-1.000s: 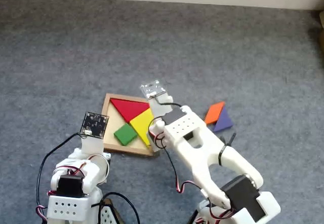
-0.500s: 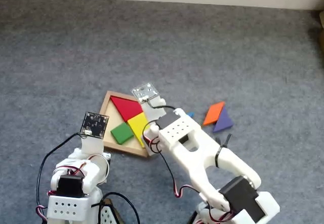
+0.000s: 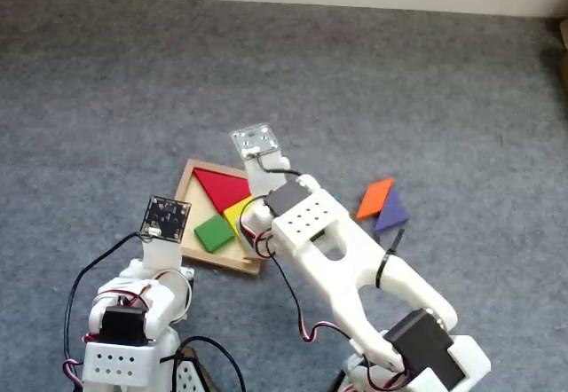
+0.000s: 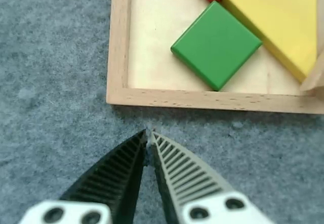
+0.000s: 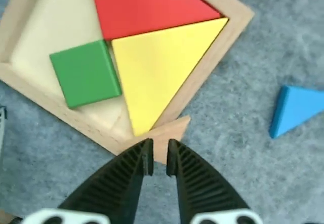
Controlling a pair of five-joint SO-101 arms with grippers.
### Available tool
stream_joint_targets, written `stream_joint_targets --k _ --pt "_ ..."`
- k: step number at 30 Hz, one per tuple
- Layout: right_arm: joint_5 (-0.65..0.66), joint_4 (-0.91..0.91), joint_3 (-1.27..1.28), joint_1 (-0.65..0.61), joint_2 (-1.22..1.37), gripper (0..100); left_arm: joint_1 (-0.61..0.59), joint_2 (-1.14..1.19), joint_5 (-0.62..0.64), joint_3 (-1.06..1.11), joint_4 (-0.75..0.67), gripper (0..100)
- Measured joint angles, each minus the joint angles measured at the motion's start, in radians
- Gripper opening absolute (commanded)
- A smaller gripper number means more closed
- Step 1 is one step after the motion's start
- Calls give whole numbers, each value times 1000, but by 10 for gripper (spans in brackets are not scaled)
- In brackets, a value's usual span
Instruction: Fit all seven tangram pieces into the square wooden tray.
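Tray [image 5: 228, 36], holding red triangle [image 5: 147, 3], yellow triangle [image 5: 157, 67] and green square [image 5: 83, 72], lies just ahead of the parted right gripper [image 5: 158, 158], wooden triangle [image 5: 169, 133] at its tips, blue triangle [image 5: 293, 107] aside; the high view adds orange piece [image 3: 375, 197] and purple triangle [image 3: 390, 213] on the grey table [image 3: 399, 82] by that outstretched arm [image 3: 346, 250]; left gripper [image 4: 149, 135] clenched short of the rim.

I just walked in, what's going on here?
Two arms work at a wooden tray. The red triangle, yellow triangle and green square lie inside. The right gripper, slightly open, hangs over the tray's corner; the left gripper sits shut beside its edge. The orange piece, purple piece and blue piece lie outside on the carpet.
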Motion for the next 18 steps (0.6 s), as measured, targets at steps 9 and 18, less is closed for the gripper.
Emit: stream_joint_targets --k 9,18 --pt "-15 -77 0 -46 0 63 0 0 0 0 0 15" --pt "37 -6 0 21 0 63 0 0 0 0 0 15"
